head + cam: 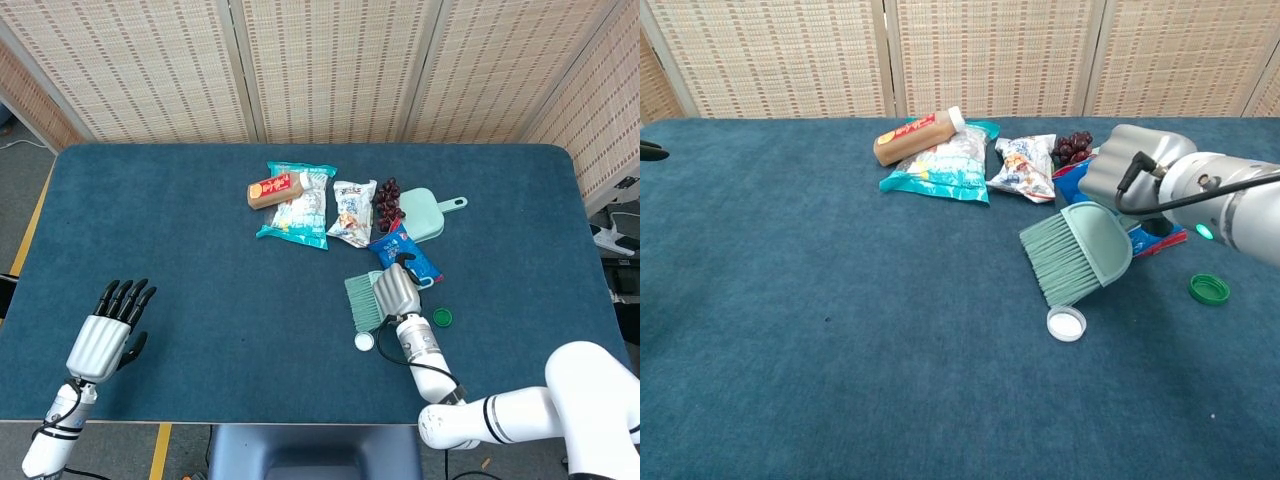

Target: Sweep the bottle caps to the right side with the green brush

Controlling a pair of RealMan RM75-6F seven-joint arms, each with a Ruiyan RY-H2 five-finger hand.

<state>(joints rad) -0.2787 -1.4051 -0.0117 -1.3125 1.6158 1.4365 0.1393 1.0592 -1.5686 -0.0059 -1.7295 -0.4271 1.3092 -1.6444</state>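
My right hand [396, 291] [1134, 171] grips the green brush [361, 301] [1076, 254] by its handle, bristles pointing left and down toward the table. One white bottle cap [364, 341] [1066, 323] lies just below the bristle tips, apart from them. A green bottle cap [443, 317] [1209, 289] lies to the right of the hand. A second white cap seen earlier is now hidden under the brush. My left hand [105, 335] hovers over the table's near left edge, fingers straight, holding nothing.
Behind the brush lie a blue packet [407, 253], a green dustpan [426, 214], dark grapes [387, 200], two snack bags [352, 212] [296, 205] and a brown bottle [274, 189] lying on its side. Dark blue cloth covers the table [200, 250].
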